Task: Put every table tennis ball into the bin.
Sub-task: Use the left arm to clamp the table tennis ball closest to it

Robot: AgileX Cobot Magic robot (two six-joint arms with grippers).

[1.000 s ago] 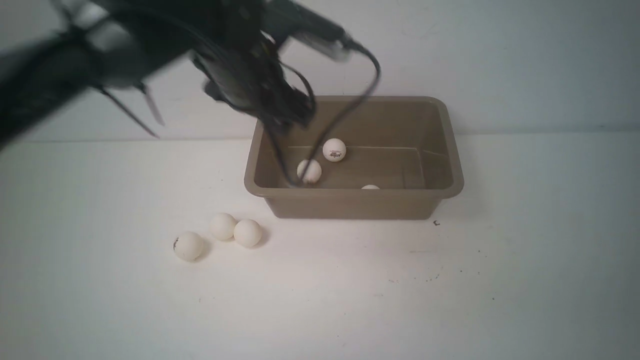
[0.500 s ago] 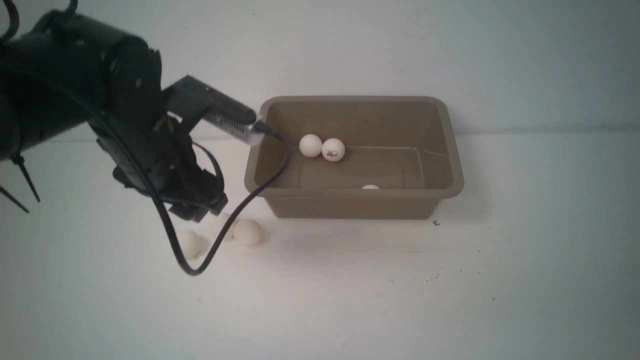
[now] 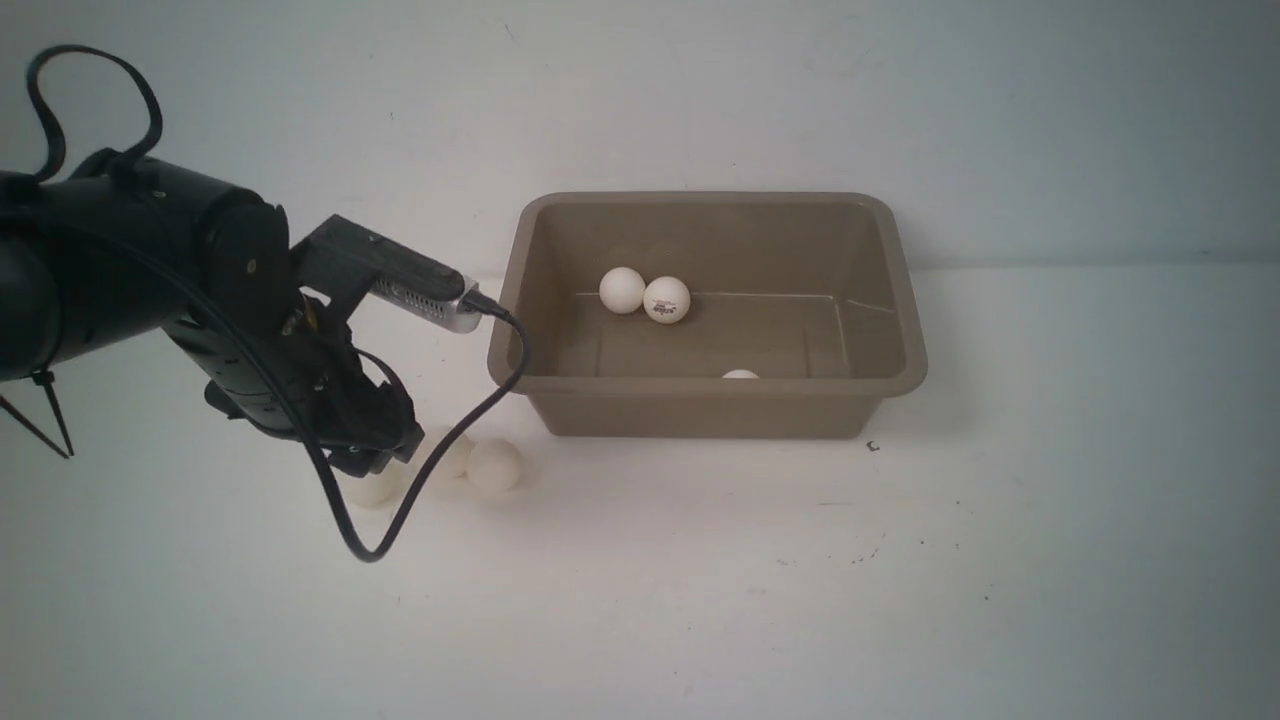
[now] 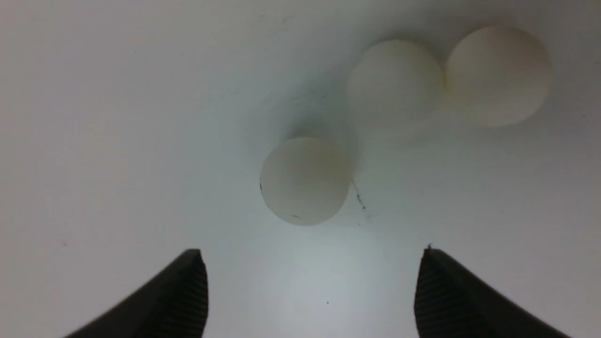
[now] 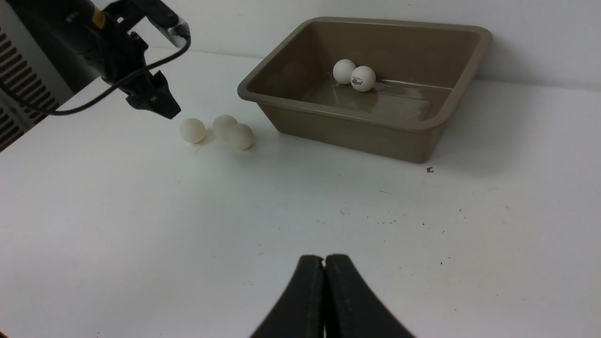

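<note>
While three balls (image 3: 667,299) are counted inside the bin (image 3: 705,388), three further balls (image 3: 495,465) are found on the table (image 3: 700,600) near its left corner, with the left gripper (image 4: 311,263) held spread and empty above them and the right gripper (image 5: 324,263) pressed together.

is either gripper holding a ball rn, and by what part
Nothing is held. The left gripper is open, its jaws apart, short of a ball lying on the table. The right gripper is shut on nothing.

table (image 3: 700,600): white, faintly scuffed | wall (image 3: 1000,100): plain, pale | dark speck (image 3: 873,446): small, on table
</note>
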